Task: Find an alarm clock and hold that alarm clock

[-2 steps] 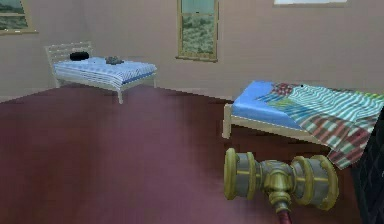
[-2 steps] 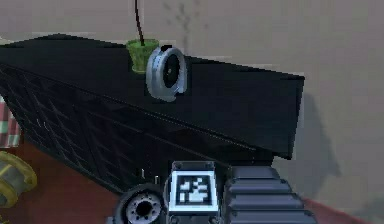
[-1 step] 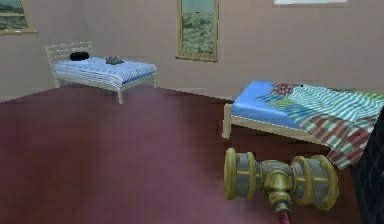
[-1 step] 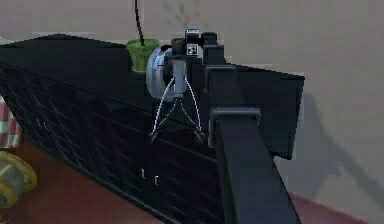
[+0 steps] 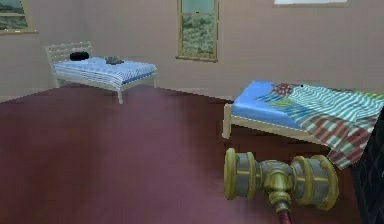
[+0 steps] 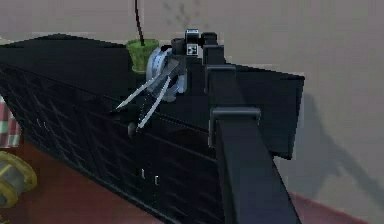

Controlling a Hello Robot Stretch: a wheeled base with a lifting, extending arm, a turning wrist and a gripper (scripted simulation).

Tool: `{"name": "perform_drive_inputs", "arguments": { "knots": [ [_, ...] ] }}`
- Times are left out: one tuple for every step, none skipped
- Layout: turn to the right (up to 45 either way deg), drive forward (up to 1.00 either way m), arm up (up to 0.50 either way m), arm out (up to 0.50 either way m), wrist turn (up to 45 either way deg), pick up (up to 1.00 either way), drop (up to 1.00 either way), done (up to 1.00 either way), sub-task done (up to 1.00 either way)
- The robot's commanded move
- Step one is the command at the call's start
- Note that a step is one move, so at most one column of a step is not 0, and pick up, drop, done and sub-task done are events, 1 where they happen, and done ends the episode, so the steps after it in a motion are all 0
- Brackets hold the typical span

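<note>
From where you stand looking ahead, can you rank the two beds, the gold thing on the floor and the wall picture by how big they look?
1. Striped-blanket bed.
2. Far blue bed and gold floor object: these look alike, and the object is simply nearer.
3. Framed picture.

Bed point(image 5: 105, 70) by pink wall point(image 5: 140, 30), red floor point(image 5: 120, 150)

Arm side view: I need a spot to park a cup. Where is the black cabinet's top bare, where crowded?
Bare: the black slatted cabinet's top from the green pot to the arm side view's left edge, and past the dark arm bar toward its right. Crowded: beside the pot, where a round silver-blue object stands at the gripper.
</note>
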Motion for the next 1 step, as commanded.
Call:
{"name": "perform_drive_inputs", "arguments": {
  "knots": [
    [0.0,0.0,0.0,0.0,45.0,0.0,0.0,0.0,0.0]
  ]
}}
